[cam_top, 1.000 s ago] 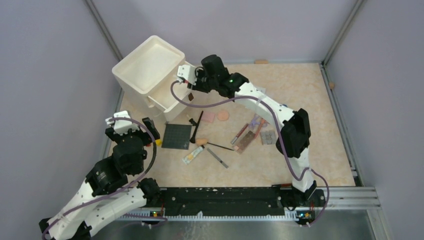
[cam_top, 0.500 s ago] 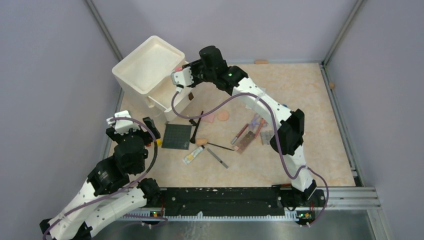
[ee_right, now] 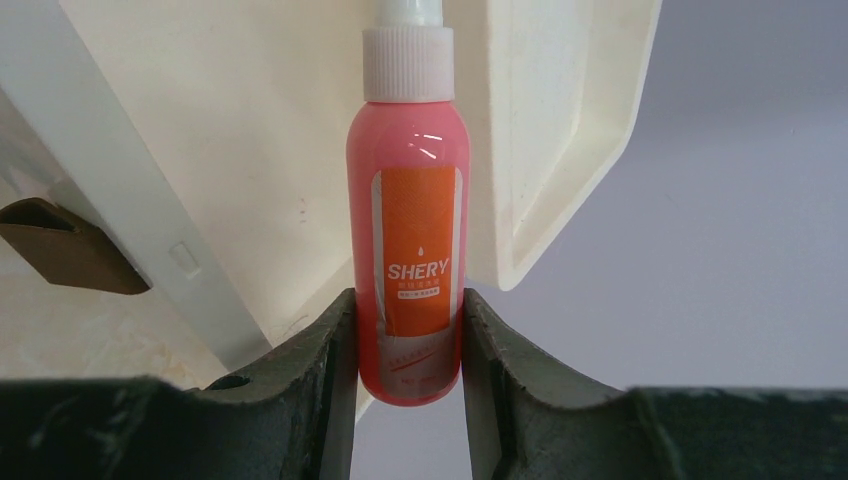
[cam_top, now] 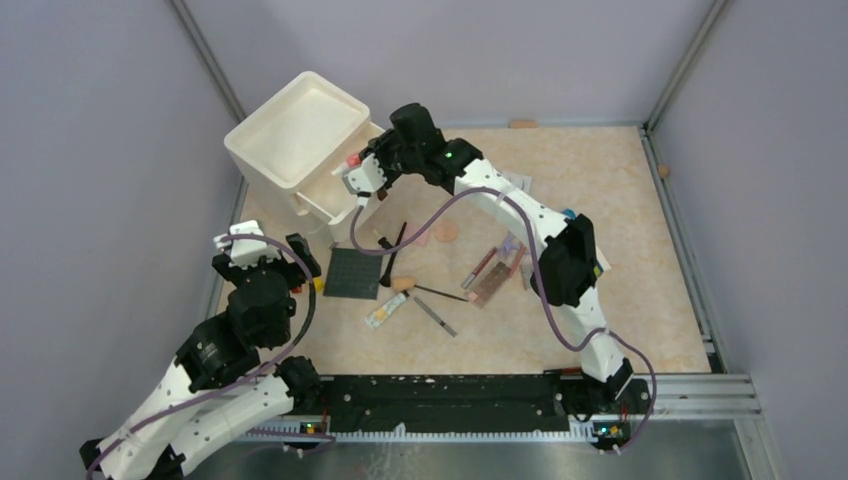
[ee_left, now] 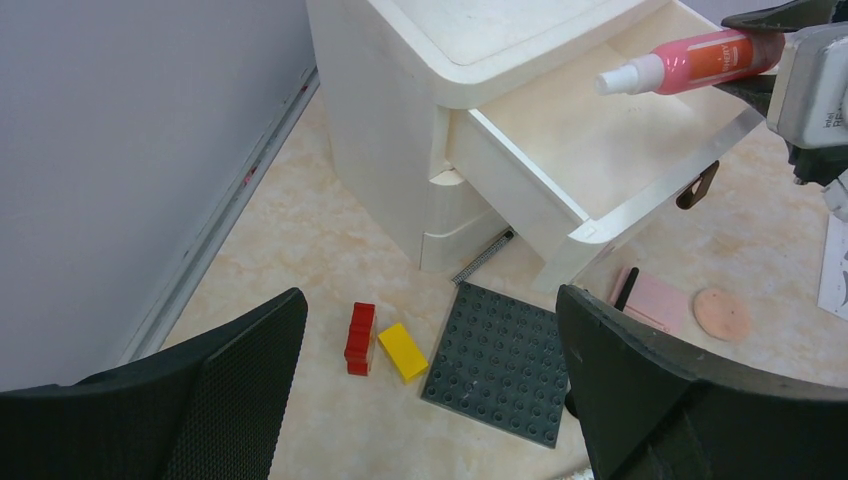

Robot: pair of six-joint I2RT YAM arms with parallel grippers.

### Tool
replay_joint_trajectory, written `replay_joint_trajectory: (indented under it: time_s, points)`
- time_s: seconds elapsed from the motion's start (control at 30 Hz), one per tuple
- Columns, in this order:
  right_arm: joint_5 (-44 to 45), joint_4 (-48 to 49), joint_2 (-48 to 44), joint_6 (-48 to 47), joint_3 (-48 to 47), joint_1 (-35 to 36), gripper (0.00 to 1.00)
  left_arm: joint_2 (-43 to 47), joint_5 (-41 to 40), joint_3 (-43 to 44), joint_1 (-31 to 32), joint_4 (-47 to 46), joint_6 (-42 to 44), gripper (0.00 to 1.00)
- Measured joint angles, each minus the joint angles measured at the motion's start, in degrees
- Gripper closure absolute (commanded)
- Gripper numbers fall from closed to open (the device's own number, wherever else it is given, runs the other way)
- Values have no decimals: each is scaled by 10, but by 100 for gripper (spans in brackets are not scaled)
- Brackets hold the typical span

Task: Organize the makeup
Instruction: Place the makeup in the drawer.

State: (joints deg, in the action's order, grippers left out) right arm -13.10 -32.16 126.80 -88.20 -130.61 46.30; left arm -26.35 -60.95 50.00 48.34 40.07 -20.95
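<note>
My right gripper (ee_right: 408, 305) is shut on a pink spray bottle (ee_right: 408, 230) with an orange label and white cap. It holds the bottle level over the open top drawer (ee_left: 600, 140) of the white drawer unit (cam_top: 300, 130); the bottle also shows in the left wrist view (ee_left: 690, 62). On the table lie a pink compact (cam_top: 417, 233), a peach puff (cam_top: 446, 231), a brown palette (cam_top: 492, 283), a dark brush (cam_top: 395, 250), a small tube (cam_top: 386, 310) and a pencil (cam_top: 434, 315). My left gripper (cam_top: 265, 250) is open and empty, left of the makeup.
A dark studded plate (ee_left: 510, 360) lies in front of the drawer unit, with a red brick (ee_left: 359, 337) and a yellow brick (ee_left: 402, 351) to its left. The grey wall runs close along the left. The right arm reaches across above the scattered makeup.
My right gripper has moved slightly left and toward the back with the bottle, and up a little, at the drawer unit's open top drawer. The left arm has not moved.
</note>
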Motion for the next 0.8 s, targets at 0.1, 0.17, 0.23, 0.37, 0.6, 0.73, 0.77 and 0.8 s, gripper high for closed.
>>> replay_joint_trajectory:
  time_s: [0.1,0.17,0.23,0.37,0.6,0.73,0.77,0.8]
  points:
    - [-2,16,1,-2,1,0,70,0,0,0,-2,-1,1,1]
    - [-3,33,1,1,2,-1,58,0,1,0,-2,-2,1,1]
    - [-5,63,1,10,12,-1,50,0,1,0,-3,-2,1,1]
    - [-8,107,1,29,39,-1,41,0,3,-2,-3,-4,2,1]
    - [-11,151,1,49,50,-3,38,5,5,-4,-4,-7,2,1]
    - [-5,201,-3,64,87,-3,39,5,7,-4,-5,-8,4,1]
    - [-4,215,-4,74,99,-3,39,5,7,-4,-5,-9,5,1]
    - [-4,221,-4,77,103,-3,38,5,7,-4,-5,-10,5,1]
